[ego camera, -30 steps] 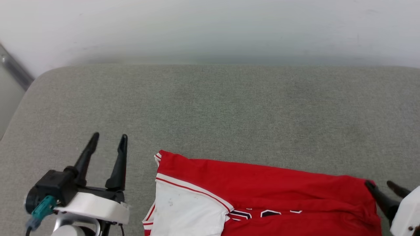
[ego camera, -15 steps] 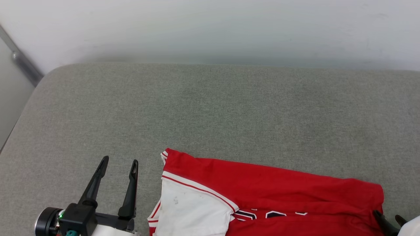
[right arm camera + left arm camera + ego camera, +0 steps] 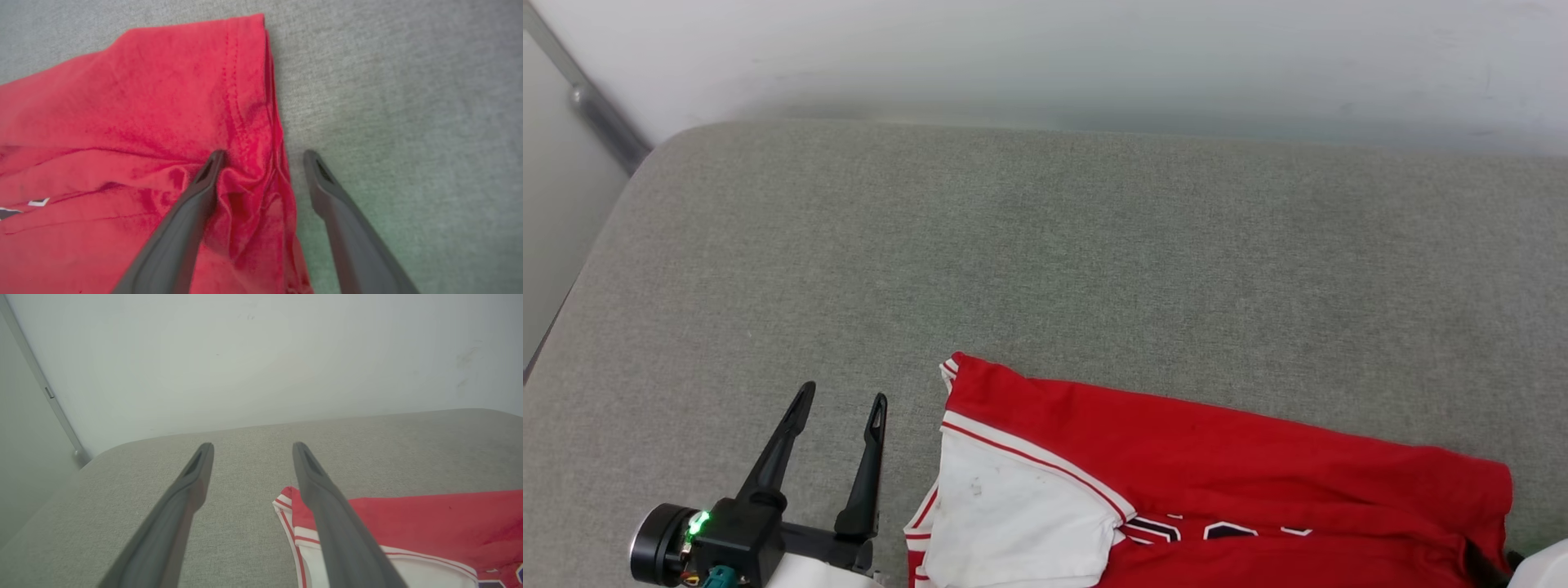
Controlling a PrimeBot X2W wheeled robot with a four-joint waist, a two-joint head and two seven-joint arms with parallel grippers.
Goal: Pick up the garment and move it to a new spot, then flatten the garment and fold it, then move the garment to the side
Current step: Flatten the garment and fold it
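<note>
The garment (image 3: 1217, 474), a red jersey T-shirt with a white sleeve and black lettering, lies folded on the grey cushion at the bottom right of the head view. My left gripper (image 3: 841, 396) stands open just left of the sleeve, apart from the cloth. The left wrist view has the sleeve's striped trim (image 3: 286, 502) beside my open left gripper (image 3: 251, 447). In the right wrist view my right gripper (image 3: 265, 154) is open and straddles the garment's (image 3: 143, 122) bunched right edge. One fingertip rests on the red cloth, the other stands over the cushion. In the head view its fingers (image 3: 1482, 563) barely show.
The grey fabric cushion (image 3: 1045, 269) stretches wide behind the garment. A pale wall (image 3: 1045, 57) runs along its far edge. A grey metal strip (image 3: 596, 114) slants at the upper left beside the cushion's rounded corner.
The head camera has shifted, so the whole scene slid. The left gripper has drawn back toward the lower edge and nearer the sleeve. The right gripper has sunk almost out of the head view.
</note>
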